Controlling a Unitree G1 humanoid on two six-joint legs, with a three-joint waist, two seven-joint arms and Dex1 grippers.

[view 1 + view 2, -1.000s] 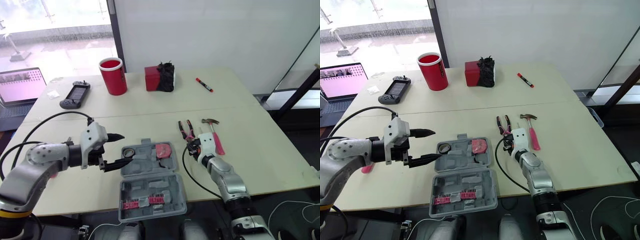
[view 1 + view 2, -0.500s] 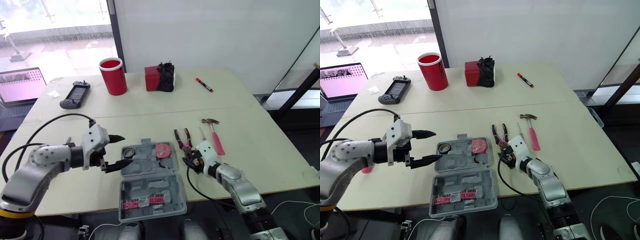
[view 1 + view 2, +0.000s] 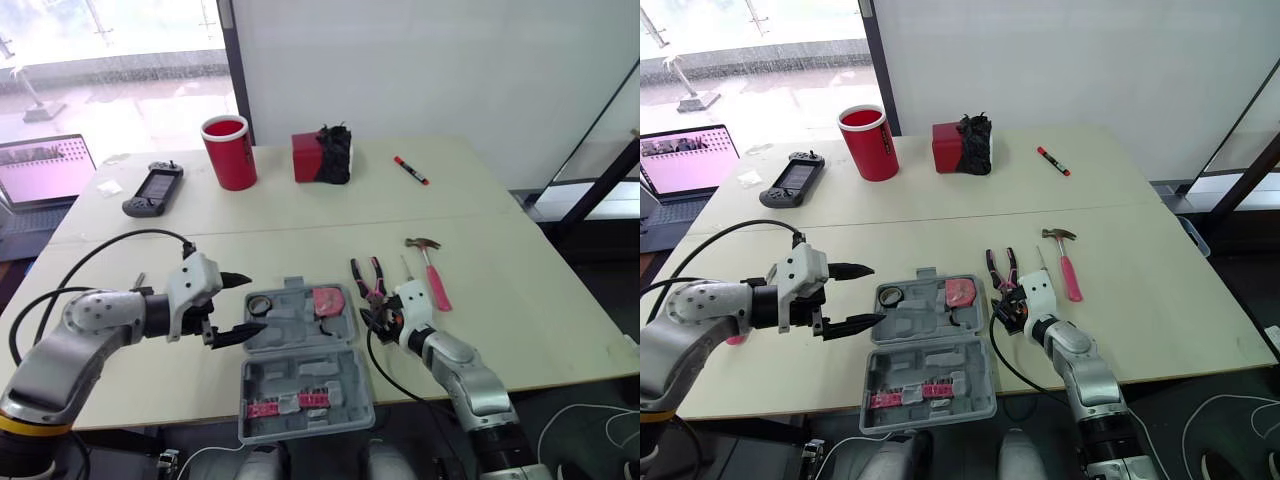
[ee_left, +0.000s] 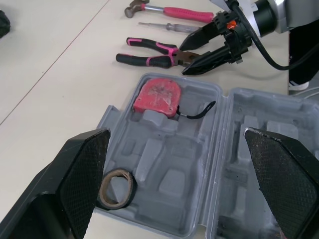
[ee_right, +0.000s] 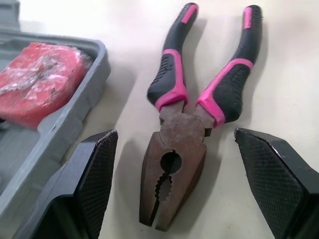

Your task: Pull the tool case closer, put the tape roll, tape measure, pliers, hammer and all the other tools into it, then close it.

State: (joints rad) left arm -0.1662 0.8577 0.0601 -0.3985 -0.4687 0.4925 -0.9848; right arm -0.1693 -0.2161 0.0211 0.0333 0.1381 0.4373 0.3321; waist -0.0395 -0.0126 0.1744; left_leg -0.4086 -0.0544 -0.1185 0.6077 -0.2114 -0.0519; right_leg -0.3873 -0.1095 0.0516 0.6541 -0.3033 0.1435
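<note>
The grey tool case (image 3: 305, 385) lies open at the table's near edge. Its far half holds the tape roll (image 3: 262, 303) and the red tape measure (image 3: 326, 299). Pink-handled pliers (image 3: 370, 277) lie on the table just right of the case, with a thin screwdriver (image 3: 405, 268) and the pink hammer (image 3: 430, 268) further right. My right gripper (image 3: 375, 318) is open, and its fingers (image 5: 94, 184) stand on either side of the pliers' head (image 5: 174, 149) without clamping it. My left gripper (image 3: 252, 304) hovers open at the case's left side, by the tape roll (image 4: 117, 186).
At the back stand a red cup (image 3: 229, 153), a red box with a black bundle (image 3: 321, 157) and a red marker (image 3: 408, 170). A game controller (image 3: 151, 191) and a laptop (image 3: 45, 167) are at the far left. Cables trail from both arms.
My right gripper has opened and now sits a little nearer the case and the table's front edge. The pliers have shifted the same way. The left gripper has held still.
</note>
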